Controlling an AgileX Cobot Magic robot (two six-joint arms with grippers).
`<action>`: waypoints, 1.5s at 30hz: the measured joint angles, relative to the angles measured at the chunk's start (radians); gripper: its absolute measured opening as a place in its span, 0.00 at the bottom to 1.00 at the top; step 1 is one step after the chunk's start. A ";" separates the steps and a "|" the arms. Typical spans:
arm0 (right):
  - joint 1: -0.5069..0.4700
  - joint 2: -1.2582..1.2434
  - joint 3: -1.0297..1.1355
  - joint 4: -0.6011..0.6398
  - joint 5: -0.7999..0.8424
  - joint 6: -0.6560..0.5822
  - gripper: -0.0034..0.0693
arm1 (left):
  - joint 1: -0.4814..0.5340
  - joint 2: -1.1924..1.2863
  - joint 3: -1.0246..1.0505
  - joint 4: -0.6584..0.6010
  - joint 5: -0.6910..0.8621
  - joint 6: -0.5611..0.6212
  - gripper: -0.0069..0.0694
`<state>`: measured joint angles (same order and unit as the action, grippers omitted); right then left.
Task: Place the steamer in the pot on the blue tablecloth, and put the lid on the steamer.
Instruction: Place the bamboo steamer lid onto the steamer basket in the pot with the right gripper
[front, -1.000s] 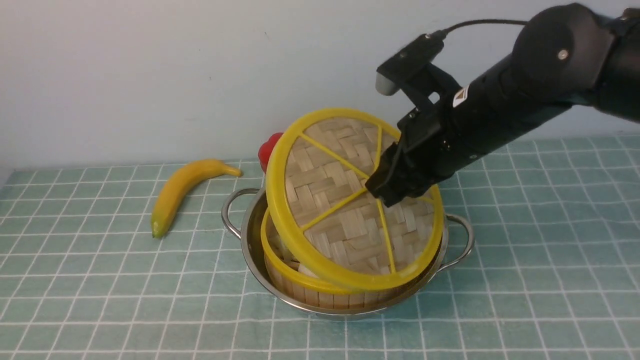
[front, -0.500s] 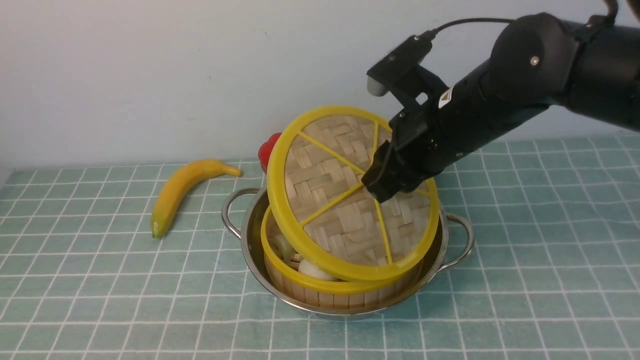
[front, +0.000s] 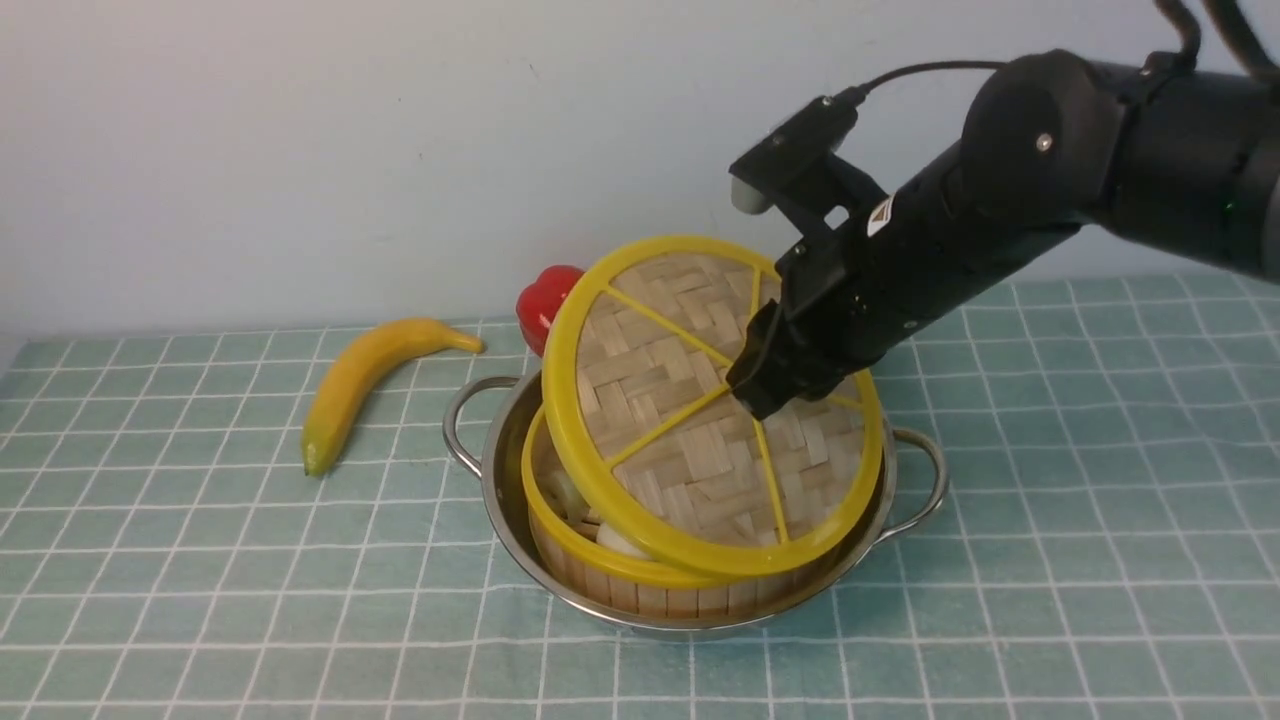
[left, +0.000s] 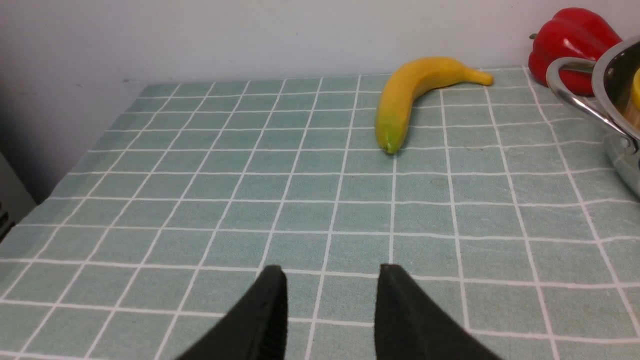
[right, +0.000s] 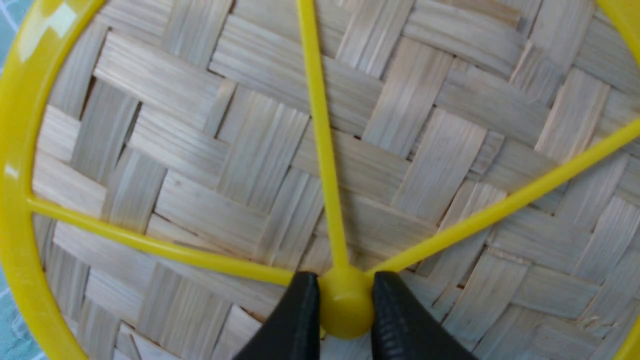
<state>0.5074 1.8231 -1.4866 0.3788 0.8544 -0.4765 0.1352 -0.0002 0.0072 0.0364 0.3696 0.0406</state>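
Over blue tablecloth (front: 200, 560), against a pale wall: with right pincer (front: 762, 392) pinched on the knob (right: 345, 302) of the lid (front: 680, 440), tilted at frame centre above the steamer (front: 640, 592) seated in the pot (front: 497, 500), level it, match rims, lower gently, then release. Leave left pincer (left: 330, 300), parted and empty, aside.

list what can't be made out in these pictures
Inside the steamer: front view, the tilted lid covers most of it.
The red pepper: front view, mostly behind the lid.
The pot: left wrist view, cut off by the frame edge.
Where the lid meets the steamer: right wrist view, the lid fills the frame.
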 joint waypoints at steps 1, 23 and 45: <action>0.000 0.002 0.000 -0.002 0.000 0.000 0.25 | 0.000 0.000 0.000 0.000 0.000 0.000 0.41; 0.050 0.005 0.000 -0.071 -0.035 -0.009 0.25 | 0.000 0.000 0.000 0.000 0.000 0.003 0.41; 0.050 0.001 0.000 -0.104 -0.044 0.000 0.25 | 0.000 0.000 0.000 0.000 0.000 0.003 0.41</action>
<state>0.5573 1.8241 -1.4866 0.2750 0.8104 -0.4765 0.1352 -0.0002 0.0072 0.0364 0.3696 0.0433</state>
